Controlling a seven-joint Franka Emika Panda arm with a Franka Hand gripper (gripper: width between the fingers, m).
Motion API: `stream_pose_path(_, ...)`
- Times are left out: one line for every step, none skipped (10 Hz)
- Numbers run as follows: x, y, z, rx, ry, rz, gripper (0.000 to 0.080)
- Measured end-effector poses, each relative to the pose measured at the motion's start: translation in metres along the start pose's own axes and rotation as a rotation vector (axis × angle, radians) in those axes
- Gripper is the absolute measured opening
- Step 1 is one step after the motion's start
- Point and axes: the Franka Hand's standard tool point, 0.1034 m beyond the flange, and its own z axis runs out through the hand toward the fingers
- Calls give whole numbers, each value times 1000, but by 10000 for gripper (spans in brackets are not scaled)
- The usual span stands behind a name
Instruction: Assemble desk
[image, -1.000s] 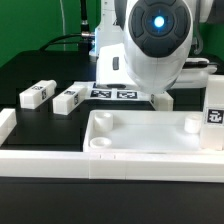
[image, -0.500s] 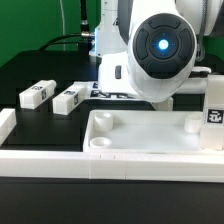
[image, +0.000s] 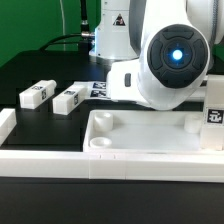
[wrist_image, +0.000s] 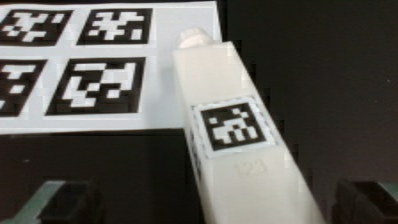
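Note:
The desk's tabletop (image: 150, 132), a shallow white tray with a raised rim, lies at the front of the exterior view. Two white leg blocks (image: 36, 95) (image: 68, 100) lie on the black table at the exterior view's left. Another tagged white block (image: 214, 114) stands upright at the right edge. In the wrist view a long white leg (wrist_image: 228, 130) with a black-white tag lies on the table beside the marker board (wrist_image: 80, 60). My gripper (wrist_image: 217, 203) is open above it, one dark fingertip (wrist_image: 63, 200) on each side and clear of it. The arm's housing (image: 175, 60) hides the fingers in the exterior view.
White border rails run along the front (image: 45, 160) and the left edge (image: 5, 125) of the exterior view. The marker board (image: 100, 90) lies behind the tabletop, partly covered by the arm. Cables and the arm's base (image: 112, 35) stand at the back.
The arm's wrist has moved toward the exterior view's right and slightly lower. The jaws stay open and the parts on the table have not moved.

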Motion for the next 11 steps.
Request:
stream_pose_path(3, -2, 4, -2, -5, -2, 648)
stream_pose_path(3, -2, 7, -3, -9, -3, 648)
stream_pose_path(4, -2, 7, -3, -10, -2, 648)
stream_pose_path(4, -2, 7, -3, -10, -2, 648)
stream_pose_path(4, -2, 7, -3, -10, -2, 645)
stream_pose_path(4, -1, 7, -1, -10, -1, 645)
stream_pose_path(4, 0, 6, 1, -10, -1, 491)
stream_pose_path(4, 1, 6, 3, -9, 1, 283)
stream_pose_path(4, 2, 6, 5, -9, 2, 283)
stream_pose_path(4, 3, 6, 6, -9, 3, 288)
stream_pose_path(4, 4, 5, 8, -8, 3, 288)
